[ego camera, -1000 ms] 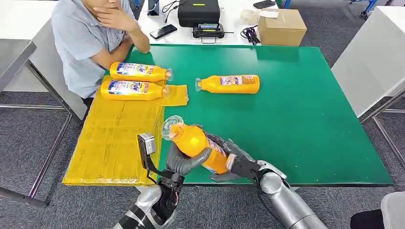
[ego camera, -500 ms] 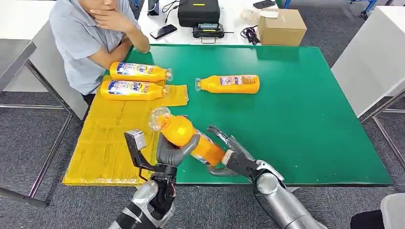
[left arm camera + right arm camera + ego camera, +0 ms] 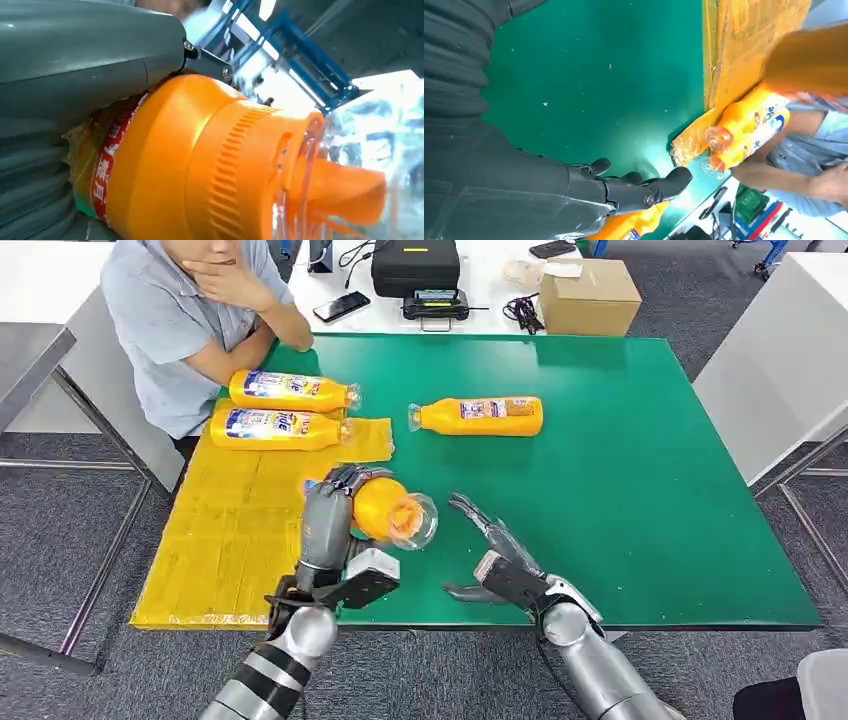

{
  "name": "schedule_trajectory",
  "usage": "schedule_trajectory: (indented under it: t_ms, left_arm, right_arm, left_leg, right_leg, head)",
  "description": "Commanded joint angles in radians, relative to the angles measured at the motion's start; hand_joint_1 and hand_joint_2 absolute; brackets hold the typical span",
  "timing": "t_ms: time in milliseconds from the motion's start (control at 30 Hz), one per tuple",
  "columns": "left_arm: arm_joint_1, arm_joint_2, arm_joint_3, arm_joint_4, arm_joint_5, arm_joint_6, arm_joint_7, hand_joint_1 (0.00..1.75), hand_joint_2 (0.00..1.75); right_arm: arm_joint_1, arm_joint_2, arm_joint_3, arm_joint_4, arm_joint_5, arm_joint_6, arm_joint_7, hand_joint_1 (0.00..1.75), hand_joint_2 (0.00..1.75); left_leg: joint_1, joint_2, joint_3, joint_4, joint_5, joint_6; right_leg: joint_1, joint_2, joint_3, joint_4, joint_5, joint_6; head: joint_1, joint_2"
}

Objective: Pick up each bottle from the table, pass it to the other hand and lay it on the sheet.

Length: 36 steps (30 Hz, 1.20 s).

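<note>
Fingers of left hand grip orange bottle; right hand spread, empty; label unreadable.

You have bare yellow crinkled plastic sheet on its near part; two orange label-wrapped plastic bottles lie across its far end, just before a seated person's forearm. On the green worktop a third lying orange bottle blocks the middle far part; its right side is open.
</note>
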Motion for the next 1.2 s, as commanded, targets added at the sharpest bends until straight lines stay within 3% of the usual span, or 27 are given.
schedule_trajectory:
  t_ms: [33, 167, 300, 900, 1200]
  left_arm:
    - [-0.090, 0.004, 0.275, 0.119, -0.316, -0.001, 0.115, 1.75, 1.75]
    - [-0.199, 0.099, 0.162, 0.357, -0.548, -0.001, 0.348, 1.75, 1.75]
    - [-0.301, 0.137, 0.094, 0.556, -0.554, -0.035, 0.452, 1.75, 1.75]
    - [-0.329, 0.113, 0.060, 0.640, -0.506, -0.195, 0.454, 1.75, 1.75]
    - [-0.329, 0.113, 0.060, 0.640, -0.506, -0.195, 0.454, 1.75, 1.75]
  right_arm:
    - [-0.062, 0.026, -0.024, 0.060, 0.012, 0.010, -0.005, 0.00, 1.75]
    - [-0.081, 0.031, -0.019, 0.086, 0.017, 0.027, -0.015, 0.00, 1.75]
    - [-0.086, 0.037, -0.021, 0.087, 0.021, 0.034, -0.020, 0.00, 1.75]
    - [-0.060, 0.038, -0.034, 0.067, 0.033, 0.037, -0.018, 0.00, 1.75]
    - [-0.060, 0.038, -0.034, 0.067, 0.033, 0.037, -0.018, 0.00, 1.75]
  left_leg:
    - [0.001, 0.004, 0.004, 0.001, -0.002, -0.003]
    - [0.001, 0.002, 0.004, 0.000, -0.001, -0.003]
    - [0.001, 0.000, 0.004, 0.000, 0.000, -0.003]
    - [0.002, 0.000, 0.002, 0.001, 0.001, -0.003]
    - [0.001, 0.000, 0.002, 0.000, 0.000, -0.003]
  right_leg:
    - [0.002, 0.003, 0.003, 0.001, -0.001, -0.004]
    - [0.001, 0.002, 0.003, 0.000, -0.001, -0.003]
    - [0.001, 0.000, 0.004, 0.001, -0.001, -0.003]
    - [0.001, 0.000, 0.001, 0.001, -0.001, -0.002]
    - [0.001, 0.000, 0.002, 0.001, -0.001, -0.002]
  head:
    - [0.000, 0.000]
    - [0.000, 0.000]
    - [0.000, 0.000]
    - [0.000, 0.000]
    - [0.000, 0.000]
